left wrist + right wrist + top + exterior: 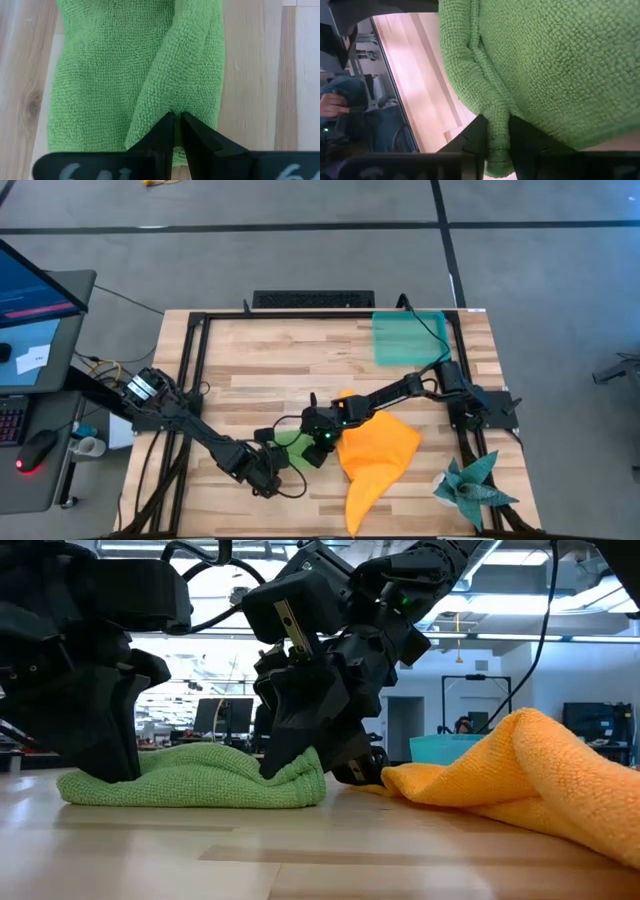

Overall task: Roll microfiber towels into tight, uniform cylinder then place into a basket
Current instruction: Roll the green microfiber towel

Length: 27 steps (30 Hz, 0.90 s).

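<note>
Low in the centre of the high view, the left gripper (268, 476) is reaching in from the left, pinching the lime green towel (291, 442) narrowly. The right gripper (318, 442) is nipping its opposite fold. The orange towel (375, 452) is lying crumpled beside it. Upper right, the basket (408, 337) is sitting apart.

left arm (262, 472): low, jaws pinched nearly closed | right arm (322, 432): low, jaws slightly parted
</note>
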Each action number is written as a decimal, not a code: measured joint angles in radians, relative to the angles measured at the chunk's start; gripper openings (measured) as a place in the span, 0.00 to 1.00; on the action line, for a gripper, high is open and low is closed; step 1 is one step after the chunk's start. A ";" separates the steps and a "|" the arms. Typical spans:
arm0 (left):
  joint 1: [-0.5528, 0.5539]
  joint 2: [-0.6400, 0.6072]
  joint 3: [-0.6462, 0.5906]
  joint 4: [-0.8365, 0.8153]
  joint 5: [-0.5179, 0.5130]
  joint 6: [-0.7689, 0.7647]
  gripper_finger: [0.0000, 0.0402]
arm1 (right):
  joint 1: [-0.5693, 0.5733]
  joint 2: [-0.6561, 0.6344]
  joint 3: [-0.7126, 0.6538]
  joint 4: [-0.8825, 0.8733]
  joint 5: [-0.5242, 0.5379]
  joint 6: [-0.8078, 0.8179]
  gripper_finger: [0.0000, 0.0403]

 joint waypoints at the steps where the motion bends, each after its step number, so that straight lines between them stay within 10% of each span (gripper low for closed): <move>1: -0.002 0.000 0.000 -0.001 0.000 0.000 0.08 | 0.000 -0.003 0.000 -0.001 -0.001 0.009 0.24; 16: -0.005 0.003 -0.002 -0.011 0.002 -0.003 0.08 | -0.024 -0.181 -0.002 -0.165 0.070 -0.116 0.33; 27: -0.006 0.003 -0.002 -0.012 -0.003 -0.003 0.08 | 0.120 -0.291 -0.001 -0.143 0.125 -0.590 0.33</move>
